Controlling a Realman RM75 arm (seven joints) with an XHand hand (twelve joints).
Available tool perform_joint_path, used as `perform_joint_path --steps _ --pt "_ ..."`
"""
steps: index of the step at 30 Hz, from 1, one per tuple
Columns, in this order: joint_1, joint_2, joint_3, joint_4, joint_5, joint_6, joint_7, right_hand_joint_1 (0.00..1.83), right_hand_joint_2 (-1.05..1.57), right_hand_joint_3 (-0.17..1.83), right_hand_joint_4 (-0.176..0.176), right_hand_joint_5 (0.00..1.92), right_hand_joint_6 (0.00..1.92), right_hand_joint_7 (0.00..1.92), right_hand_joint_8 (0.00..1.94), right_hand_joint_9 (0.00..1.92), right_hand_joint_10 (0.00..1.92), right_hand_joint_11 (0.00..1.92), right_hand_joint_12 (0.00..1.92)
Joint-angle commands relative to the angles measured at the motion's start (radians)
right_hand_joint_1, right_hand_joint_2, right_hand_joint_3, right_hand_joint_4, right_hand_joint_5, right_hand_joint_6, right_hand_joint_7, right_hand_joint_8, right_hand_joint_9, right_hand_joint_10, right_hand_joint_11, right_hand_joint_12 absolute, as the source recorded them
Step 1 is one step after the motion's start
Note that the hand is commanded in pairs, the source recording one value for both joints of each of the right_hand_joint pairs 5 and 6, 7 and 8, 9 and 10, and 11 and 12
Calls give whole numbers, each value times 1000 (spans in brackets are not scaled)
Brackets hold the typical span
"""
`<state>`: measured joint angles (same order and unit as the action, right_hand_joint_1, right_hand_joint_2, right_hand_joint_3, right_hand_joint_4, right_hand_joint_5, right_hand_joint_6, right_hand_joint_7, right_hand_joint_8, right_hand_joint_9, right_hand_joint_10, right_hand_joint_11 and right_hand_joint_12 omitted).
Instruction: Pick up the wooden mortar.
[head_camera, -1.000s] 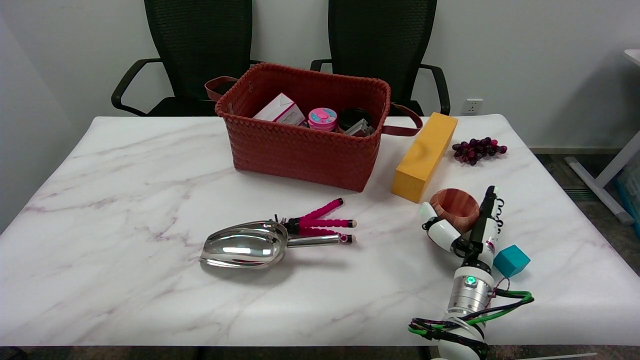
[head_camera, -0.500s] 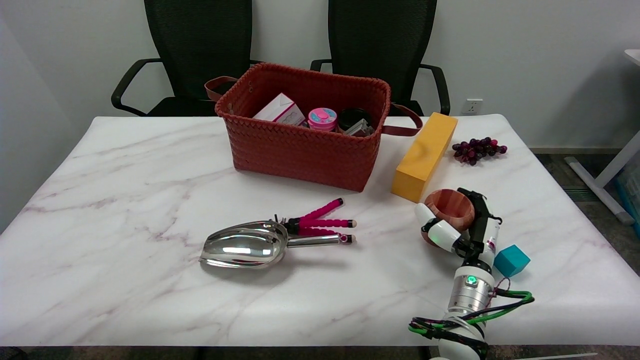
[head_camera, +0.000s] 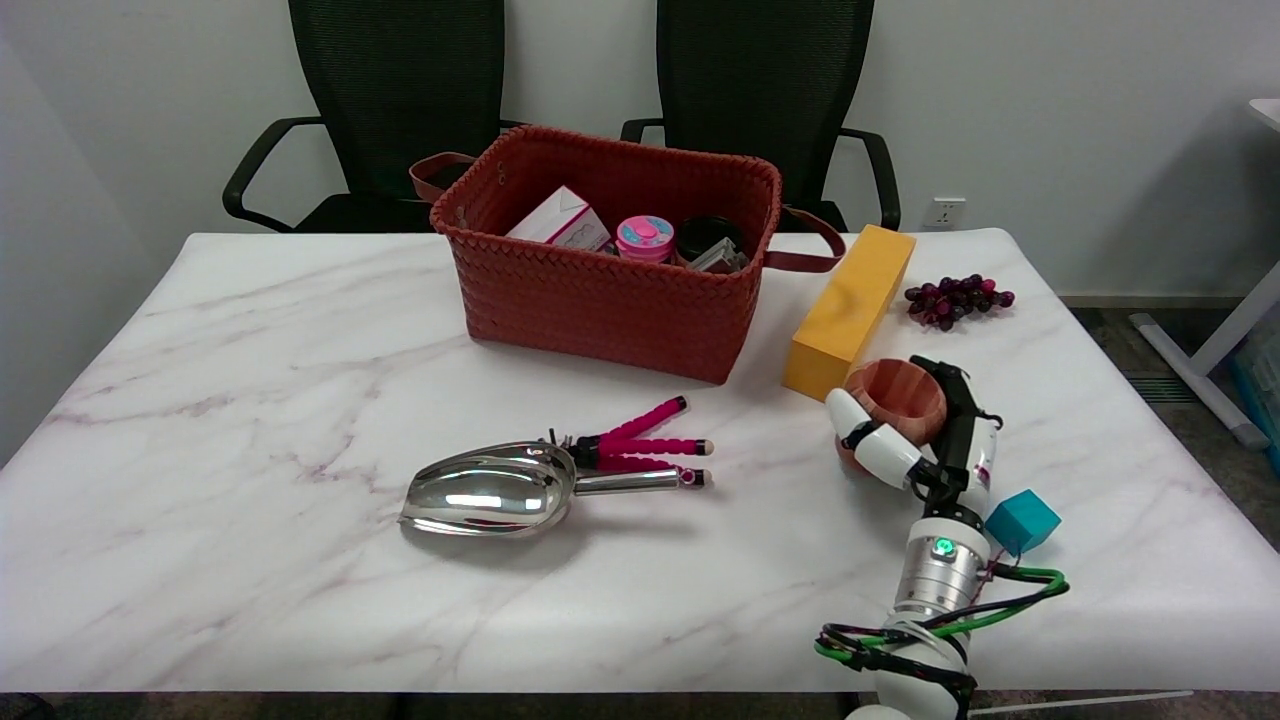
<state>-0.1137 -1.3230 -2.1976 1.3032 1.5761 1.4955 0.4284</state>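
The wooden mortar (head_camera: 893, 398), a small round reddish-brown bowl, is at the right of the table, just below the near end of the yellow block. My right hand (head_camera: 920, 440) grips it: a white thumb lies across its near left side and black fingers curl around its far right rim. The mortar appears raised a little off the marble top and tilted slightly. Its lower part is hidden behind my thumb.
A yellow block (head_camera: 850, 308) lies close behind the mortar. A teal cube (head_camera: 1021, 520) sits right of my wrist. Purple grapes (head_camera: 955, 298) lie at the far right. A red woven basket (head_camera: 610, 290) stands mid-back; a metal scoop (head_camera: 495, 490) and pink tripod (head_camera: 640, 448) lie centre.
My right hand's fingers closed around the mortar, then moved it up and slightly left towards the yellow block. Everything else stayed put.
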Motion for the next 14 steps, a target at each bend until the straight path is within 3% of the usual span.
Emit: perform_joint_path --steps 1,10,14 --pt "95 20 28 59 -174 -11 16 1188 950 782 0 1129 1129 866 866 745 745 525 525" --pt "300 61 25 56 -226 -108 16 1179 970 821 0 1121 1121 878 878 745 745 533 533" --pt "382 71 48 42 -224 -230 22 1178 967 840 0 1121 1121 894 894 752 752 540 540"
